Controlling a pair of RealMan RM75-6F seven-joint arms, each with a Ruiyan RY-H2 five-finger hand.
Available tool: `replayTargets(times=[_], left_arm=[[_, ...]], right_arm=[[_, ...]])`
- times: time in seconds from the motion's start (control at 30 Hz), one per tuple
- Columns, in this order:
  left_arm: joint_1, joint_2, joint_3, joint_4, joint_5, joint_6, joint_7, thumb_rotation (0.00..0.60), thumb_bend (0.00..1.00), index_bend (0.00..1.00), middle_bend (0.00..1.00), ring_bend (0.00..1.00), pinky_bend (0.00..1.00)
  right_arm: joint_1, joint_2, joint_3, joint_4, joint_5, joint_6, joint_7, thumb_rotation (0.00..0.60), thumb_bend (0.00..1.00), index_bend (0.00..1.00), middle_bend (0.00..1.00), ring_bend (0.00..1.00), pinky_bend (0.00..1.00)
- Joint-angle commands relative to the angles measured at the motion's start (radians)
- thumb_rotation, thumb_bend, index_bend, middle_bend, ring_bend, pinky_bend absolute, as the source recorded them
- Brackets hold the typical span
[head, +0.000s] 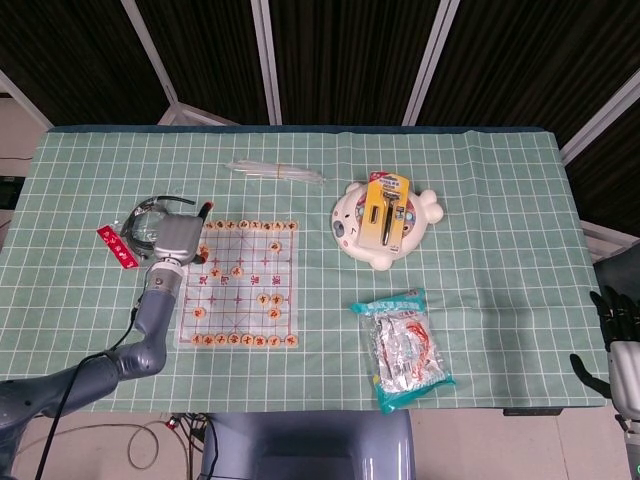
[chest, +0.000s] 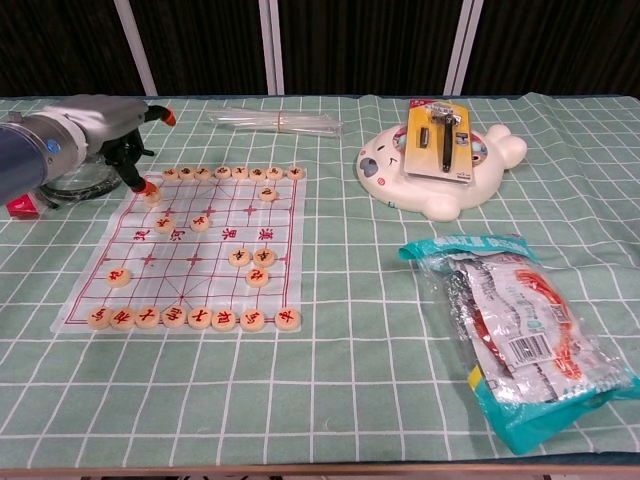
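Chest view: the left robot hand (chest: 105, 135) is hovering at the far left corner of the chess board (chest: 185, 250), one orange-tipped finger pointing down at a round chess piece (chest: 152, 194) lying just inside that corner, another finger lifting away toward the far side. Whether the fingertip is touching the piece cannot be told; the robot hand is gripping nothing, its fingers standing apart. Wooden discs bearing red and dark characters, too small to read, are lining the near and far rows of the board, with a few scattered between. Head view: the same robot hand (head: 172, 240) is lying between the board (head: 240, 285) and a coiled dark cable (head: 143, 222), with a red strip (head: 116, 246) beside it on the green checked worktop (head: 480, 250). The right robot hand (head: 618, 345) is hanging off the worktop's right edge, fingers loosely apart and empty. A white seal-shaped tray (chest: 440, 170) is carrying a yellow blister card (chest: 438, 138); its print is illegible. A teal snack packet (chest: 515, 335) is showing a barcode.
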Motion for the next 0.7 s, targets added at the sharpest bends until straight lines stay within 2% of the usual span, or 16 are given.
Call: replayTargets(times=[0.03, 0.13, 0.17, 0.23, 0.33, 0.5, 0.7], left_arm=[[0.065, 0.088, -0.012, -0.150, 0.100, 0.090, -0.121, 0.600, 0.13, 0.00, 0.41, 0.42, 0.61], [0.129, 0.154, -0.003, -0.261, 0.184, 0.158, -0.226, 0.600, 0.12, 0.00, 0.19, 0.22, 0.44], [0.171, 0.192, 0.012, -0.320, 0.240, 0.207, -0.282, 0.600, 0.11, 0.00, 0.15, 0.17, 0.39], [0.221, 0.241, 0.043, -0.382, 0.306, 0.262, -0.324, 0.600, 0.09, 0.00, 0.04, 0.05, 0.25], [0.288, 0.312, 0.097, -0.466, 0.370, 0.342, -0.306, 0.600, 0.06, 0.00, 0.00, 0.00, 0.08], [0.415, 0.405, 0.190, -0.597, 0.481, 0.507, -0.263, 0.600, 0.03, 0.00, 0.00, 0.00, 0.01], [0.553, 0.460, 0.290, -0.647, 0.604, 0.665, -0.256, 0.600, 0.03, 0.00, 0.00, 0.00, 0.00]], right_arm=[[0.001, 0.001, -0.001, 0.000, 0.000, -0.003, 0.004, 0.600, 0.34, 0.00, 0.00, 0.00, 0.00], [0.002, 0.001, -0.002, 0.000, -0.001, -0.007, 0.005, 0.600, 0.34, 0.00, 0.00, 0.00, 0.00], [0.003, 0.001, -0.004, 0.001, -0.004, -0.008, 0.003, 0.600, 0.34, 0.00, 0.00, 0.00, 0.00], [0.003, 0.001, -0.006, 0.002, -0.008, -0.007, -0.002, 0.600, 0.34, 0.00, 0.00, 0.00, 0.00], [0.005, 0.001, -0.009, 0.019, -0.024, 0.000, -0.038, 0.600, 0.34, 0.00, 0.00, 0.00, 0.00], [0.006, -0.009, -0.016, 0.044, -0.062, 0.023, -0.091, 0.600, 0.34, 0.00, 0.00, 0.00, 0.00], [0.003, -0.012, -0.019, 0.043, -0.062, 0.026, -0.094, 0.600, 0.34, 0.00, 0.00, 0.00, 0.00]])
